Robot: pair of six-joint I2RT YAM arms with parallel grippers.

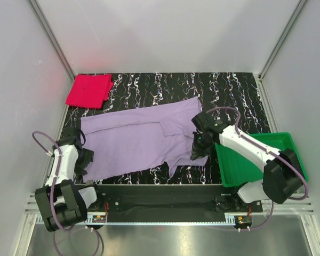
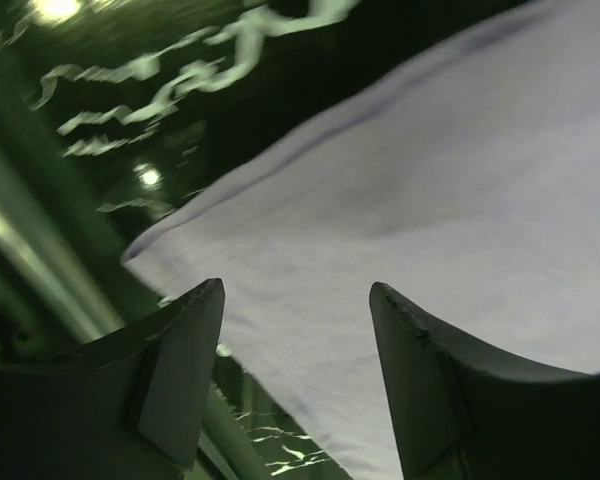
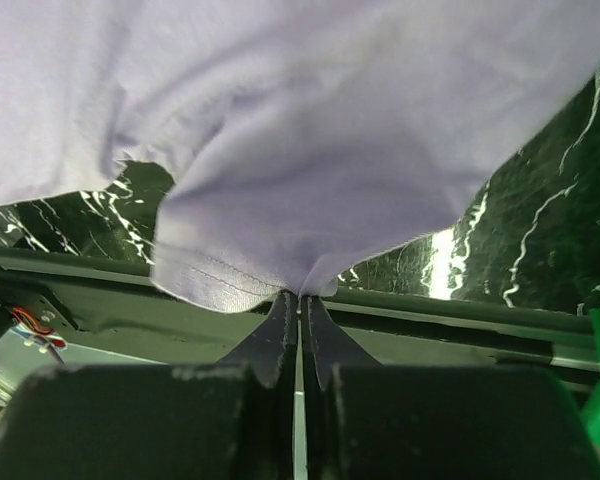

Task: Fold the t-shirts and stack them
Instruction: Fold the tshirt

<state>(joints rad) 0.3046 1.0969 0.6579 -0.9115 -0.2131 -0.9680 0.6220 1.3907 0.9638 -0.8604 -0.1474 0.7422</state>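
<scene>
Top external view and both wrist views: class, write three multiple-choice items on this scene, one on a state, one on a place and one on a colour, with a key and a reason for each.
1. The right gripper, at the lavender shirt's near edge, is: A wide open; B shut on the cloth; C shut on nothing.
2. The folded pink-red shirt lies: A at the table's far left corner; B on the lavender shirt; C at the near right corner.
3. The tray right of the lavender shirt is: A blue; B white; C green.
Key: 1 B, the right wrist view shows the hem pinched between closed jaws; 2 A, it sits in that corner, apart from the lavender shirt; 3 C, its walls and floor are plainly green.
</scene>
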